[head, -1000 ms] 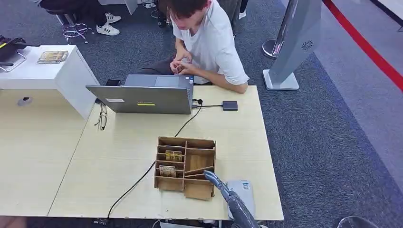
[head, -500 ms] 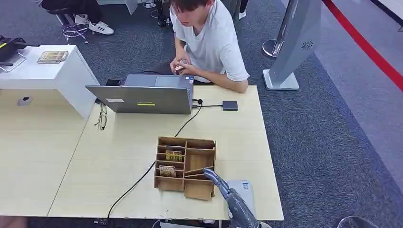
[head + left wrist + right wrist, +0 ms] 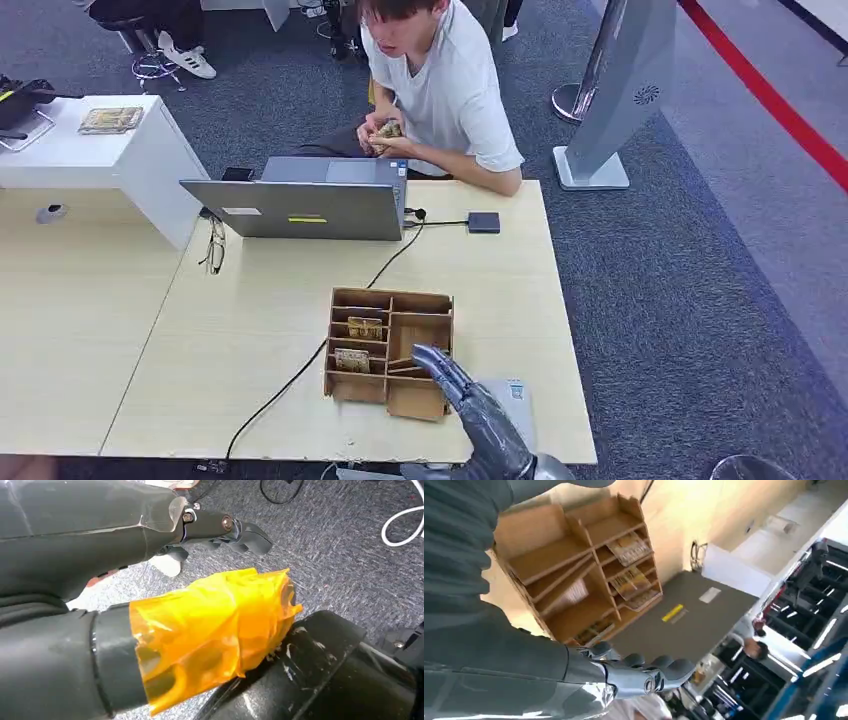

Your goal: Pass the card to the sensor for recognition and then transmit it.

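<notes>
My right hand (image 3: 468, 392) reaches in from the near table edge, its dark fingers stretched out and apart above the near right corner of the brown wooden compartment box (image 3: 389, 351). It holds nothing. In the right wrist view the same fingers (image 3: 659, 672) show extended, with nothing between them.

My left hand (image 3: 220, 527) hangs over grey carpet. Its thumb is wrapped in yellow film (image 3: 215, 630), and its dark fingers are stretched out open.

The box stands on the pale wooden table (image 3: 250, 330). From the head view I count two patterned cards (image 3: 365, 327) in its left compartments, one behind the other; the right wrist view shows more card-like items in the box, too blurred to count.

The flat grey sensor pad (image 3: 510, 405) lies on the table just beside the box, partly covered by my right forearm.

One grey laptop (image 3: 300, 205) stands at the far side of the table, and one black cable (image 3: 300, 375) runs past the box. One person in a white shirt (image 3: 445, 95) sits behind it, holding something small in both hands; what it is cannot be made out.
</notes>
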Controlling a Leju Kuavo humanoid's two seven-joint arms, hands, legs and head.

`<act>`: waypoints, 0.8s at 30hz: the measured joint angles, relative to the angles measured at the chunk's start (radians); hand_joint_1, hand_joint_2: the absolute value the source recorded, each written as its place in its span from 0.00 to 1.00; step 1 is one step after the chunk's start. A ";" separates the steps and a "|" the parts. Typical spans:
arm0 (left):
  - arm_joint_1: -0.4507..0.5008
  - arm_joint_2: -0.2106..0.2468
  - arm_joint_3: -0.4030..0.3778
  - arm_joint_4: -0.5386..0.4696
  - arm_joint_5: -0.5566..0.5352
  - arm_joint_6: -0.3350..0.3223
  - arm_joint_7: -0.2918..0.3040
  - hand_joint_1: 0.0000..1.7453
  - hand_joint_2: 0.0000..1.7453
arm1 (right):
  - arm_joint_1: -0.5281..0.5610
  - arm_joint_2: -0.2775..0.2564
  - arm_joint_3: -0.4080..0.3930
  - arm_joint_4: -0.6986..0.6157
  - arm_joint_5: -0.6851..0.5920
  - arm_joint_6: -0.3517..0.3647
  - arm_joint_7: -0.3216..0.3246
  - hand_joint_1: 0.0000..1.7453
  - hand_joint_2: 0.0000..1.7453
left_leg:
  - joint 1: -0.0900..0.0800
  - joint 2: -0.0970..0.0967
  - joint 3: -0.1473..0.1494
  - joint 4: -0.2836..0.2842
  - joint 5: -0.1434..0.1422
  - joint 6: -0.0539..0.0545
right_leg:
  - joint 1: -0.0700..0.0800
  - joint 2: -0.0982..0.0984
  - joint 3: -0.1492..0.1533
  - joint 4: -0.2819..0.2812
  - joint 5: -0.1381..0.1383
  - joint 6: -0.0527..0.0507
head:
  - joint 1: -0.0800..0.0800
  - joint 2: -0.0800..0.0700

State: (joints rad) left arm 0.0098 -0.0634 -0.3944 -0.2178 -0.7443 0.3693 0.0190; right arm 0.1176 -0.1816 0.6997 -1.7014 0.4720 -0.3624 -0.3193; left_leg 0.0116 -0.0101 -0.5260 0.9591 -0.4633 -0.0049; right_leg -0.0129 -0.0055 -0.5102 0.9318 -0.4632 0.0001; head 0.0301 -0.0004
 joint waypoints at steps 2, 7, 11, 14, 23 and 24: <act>0.000 0.000 -0.005 0.000 -0.001 -0.002 0.003 0.00 0.00 | -0.009 0.012 -0.007 0.000 0.058 -0.006 0.012 0.00 1.00 | 0.000 0.000 0.000 0.000 0.000 0.000 | 0.000 0.000 0.000 0.000 0.000 0.000 | 0.000 0.000; -0.003 0.006 -0.019 -0.006 -0.007 -0.019 0.012 0.00 0.00 | -0.044 0.050 -0.026 -0.011 0.249 -0.052 0.083 0.00 1.00 | 0.000 0.000 0.000 0.000 0.000 0.000 | 0.000 0.000 0.000 0.000 0.000 0.000 | 0.000 0.000; -0.007 0.013 -0.031 -0.010 -0.010 -0.033 0.011 0.00 0.00 | -0.067 0.075 -0.026 -0.030 0.407 -0.077 0.158 0.00 1.00 | 0.000 0.000 0.000 0.000 0.000 -0.001 | 0.000 0.000 0.000 0.000 0.000 0.000 | 0.000 0.000; -0.012 0.015 -0.040 -0.013 -0.016 -0.041 0.012 0.00 0.00 | -0.093 0.076 -0.026 -0.031 0.522 -0.087 0.210 0.00 1.00 | 0.000 0.000 0.000 0.000 0.001 -0.001 | 0.000 0.000 0.000 0.000 0.000 0.000 | 0.000 0.000; -0.021 0.022 -0.061 -0.025 -0.026 -0.054 0.024 0.00 0.00 | -0.158 0.076 -0.028 -0.028 0.660 -0.089 0.319 0.00 1.00 | 0.000 0.000 0.000 0.000 0.001 0.000 | 0.000 0.000 0.000 0.000 0.001 0.000 | 0.000 0.000; -0.021 0.022 -0.062 -0.025 -0.027 -0.055 0.025 0.00 0.00 | -0.161 0.076 -0.028 -0.026 0.665 -0.089 0.321 0.00 1.00 | 0.000 0.000 0.000 0.000 0.001 0.000 | 0.000 0.000 0.000 0.000 0.001 0.000 | 0.000 0.000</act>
State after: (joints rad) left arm -0.0116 -0.0412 -0.4562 -0.2426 -0.7717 0.3147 0.0439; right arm -0.0436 -0.1053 0.6714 -1.7277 1.1372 -0.4513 0.0019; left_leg 0.0116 -0.0101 -0.5261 0.9592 -0.4624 -0.0052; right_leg -0.0129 -0.0053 -0.5102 0.9319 -0.4627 0.0002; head 0.0301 -0.0004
